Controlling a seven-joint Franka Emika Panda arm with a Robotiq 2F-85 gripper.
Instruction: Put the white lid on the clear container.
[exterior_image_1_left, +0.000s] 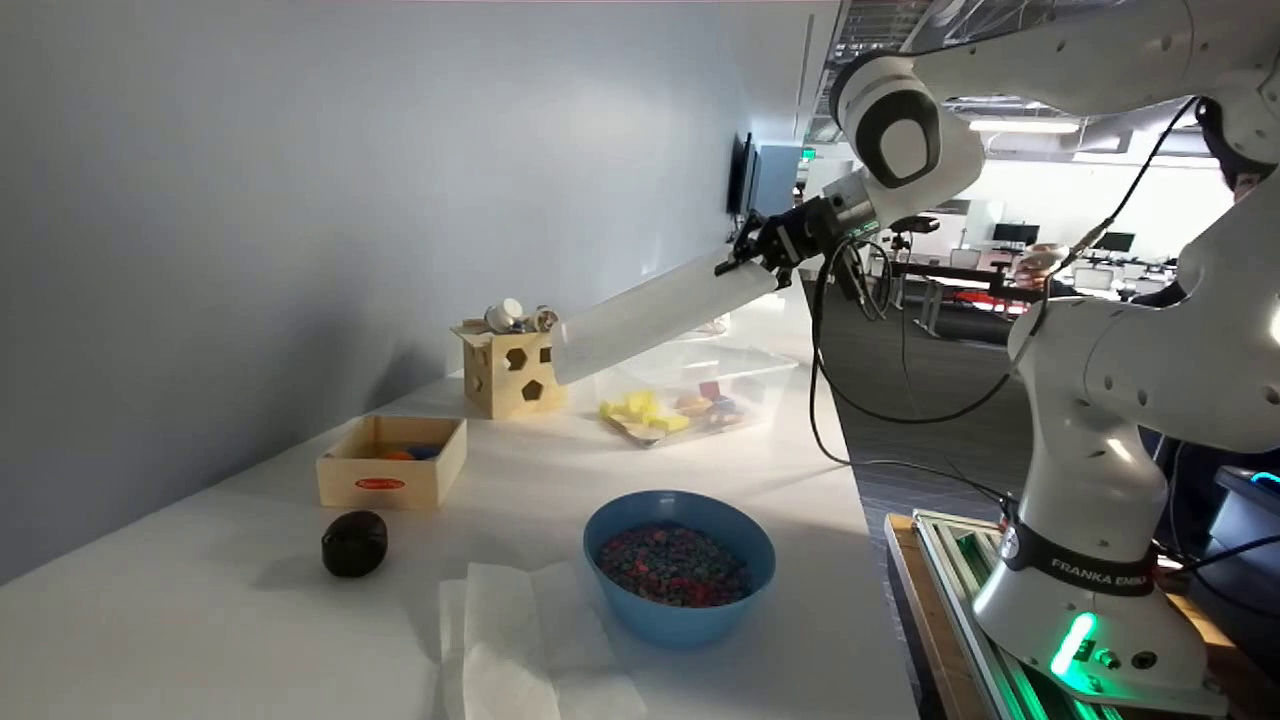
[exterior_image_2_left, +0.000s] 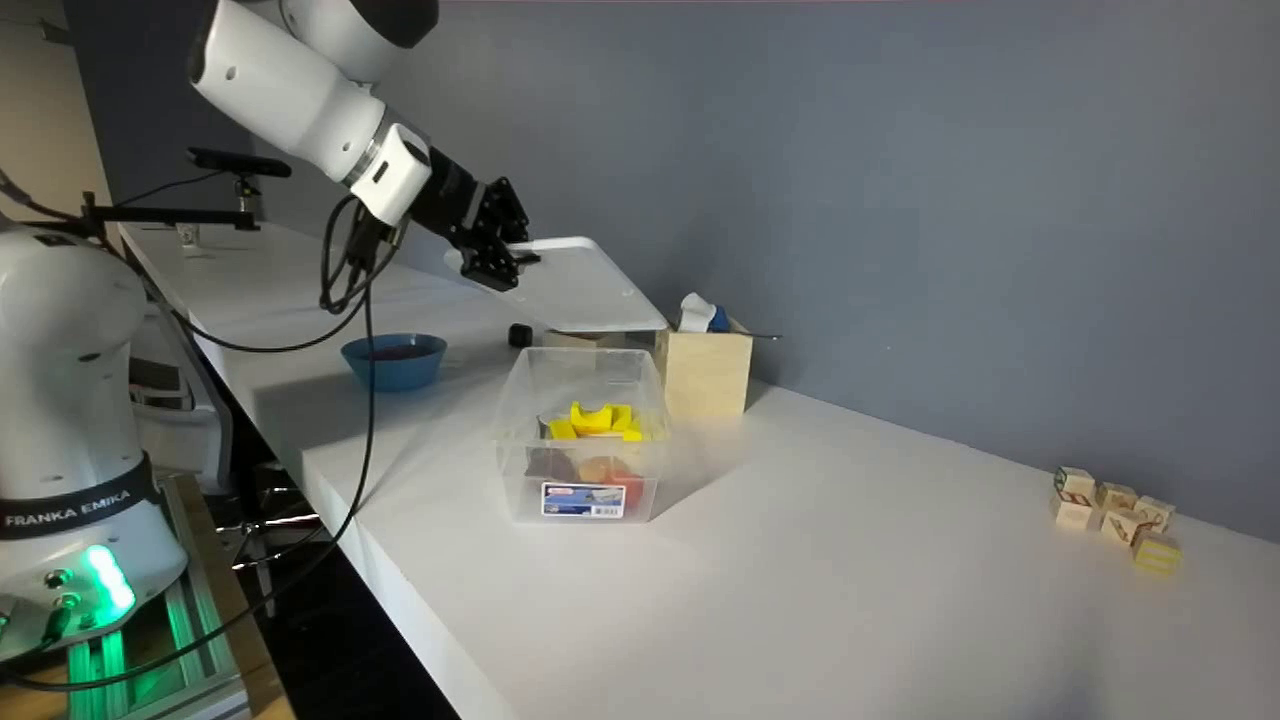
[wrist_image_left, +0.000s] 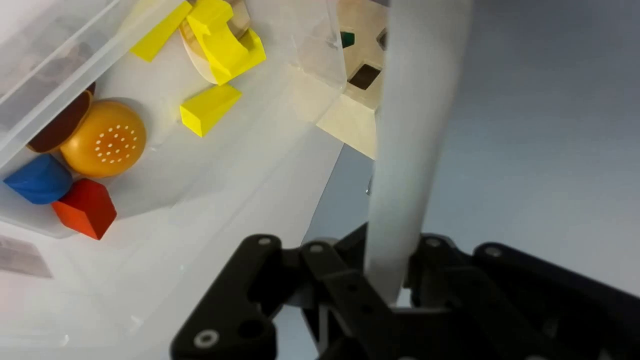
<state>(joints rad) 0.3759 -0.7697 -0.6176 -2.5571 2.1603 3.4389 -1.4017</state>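
Holding the white lid (exterior_image_2_left: 590, 290) slanted in the claw (exterior_image_1_left: 752, 273), clamped by one edge, a little above the centre of the frame in both exterior views. Can see the clear container (exterior_image_2_left: 520, 490) standing open on the table (exterior_image_2_left: 850, 560), just below the lid in the frame of an exterior view, with yellow blocks (wrist_image_left: 207, 110) inside, at upper left in the wrist view. Cannot tell touching from apart between lid and wooden box (exterior_image_1_left: 510, 375).

I was working in what looked like an office: in an exterior view, well beyond my fingers (exterior_image_1_left: 744, 261), stood monitors (exterior_image_1_left: 1016, 234), with a strip light (exterior_image_1_left: 1023, 127) and exposed ceiling metalwork (exterior_image_1_left: 885, 25) overhead.
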